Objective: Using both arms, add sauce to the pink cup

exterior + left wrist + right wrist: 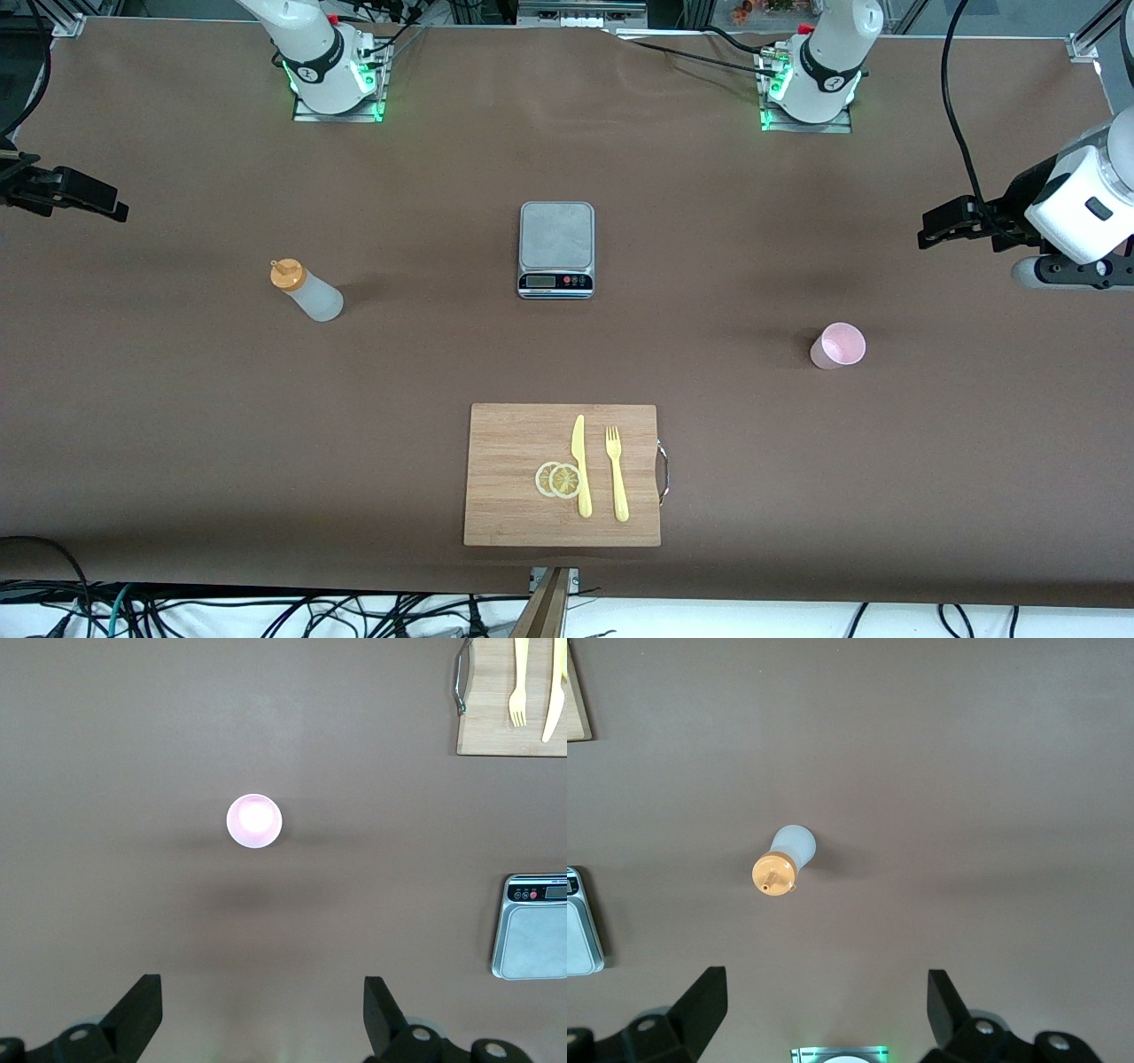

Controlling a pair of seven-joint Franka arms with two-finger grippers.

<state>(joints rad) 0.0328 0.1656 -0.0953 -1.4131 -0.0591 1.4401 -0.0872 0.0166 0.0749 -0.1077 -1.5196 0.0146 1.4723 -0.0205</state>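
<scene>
Nearest the front camera lies a wooden cutting board (514, 478) on the brown surface (177, 425), and it serves as the landmark here. On it rest two lemon slices (558, 479), a yellow knife (580, 465) touching them, and a yellow fork (617, 474) just beside the knife; a metal handle (662, 472) sits on the board's edge toward the left arm's end.

Farther from the camera than the board, and well off toward the left arm's end, the pink cup (837, 346) stands upright and alone on the surface, its mouth facing up. Farther still than the board and well off toward the right arm's end stands the sauce bottle (306, 290), upright, its orange cap (286, 274) on top with the thin nozzle pointing up. Straight out from the board, farther from the camera, sits a kitchen scale (556, 249), between the bottle and the cup but apart from both.

The left gripper (941, 228) hangs in the air over the surface at the left arm's end, and in its wrist view the pink cup lies below; its fingers (137, 1014) are spread wide and hold nothing. The right gripper (89, 202) hangs over the surface at the right arm's end, with the bottle below in its wrist view; its fingers (700, 1010) also stand wide apart, empty.
</scene>
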